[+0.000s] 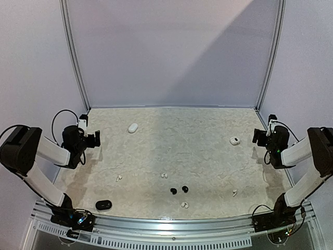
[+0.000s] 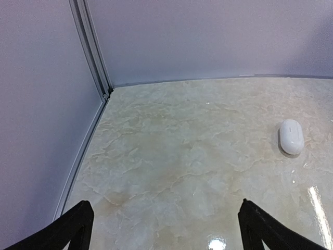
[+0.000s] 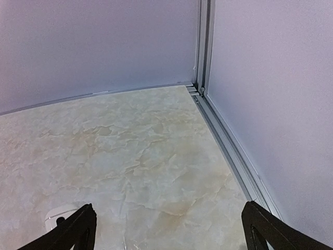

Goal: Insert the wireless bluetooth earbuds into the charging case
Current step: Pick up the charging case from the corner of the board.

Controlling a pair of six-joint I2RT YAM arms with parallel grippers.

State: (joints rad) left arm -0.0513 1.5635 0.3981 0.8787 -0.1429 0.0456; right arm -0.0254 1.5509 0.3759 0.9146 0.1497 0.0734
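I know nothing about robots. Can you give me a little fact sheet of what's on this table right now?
table: marbled beige
white cases: one far left, another by the right arm
black case: near left corner
black earbuds: two, close together, front middle
white earbuds: loose, scattered across the front
left gripper: open, empty
right gripper: open, empty

A cream, marble-patterned tabletop (image 1: 197,156) is boxed in by plain pale lilac walls: a back wall (image 1: 171,52) and a wall on either side. Slim metal posts (image 1: 75,57) rise at both far corners. A metal rail (image 1: 171,225) runs along the near edge. A diagonal shadow crosses the back wall, and the tabletop shines.
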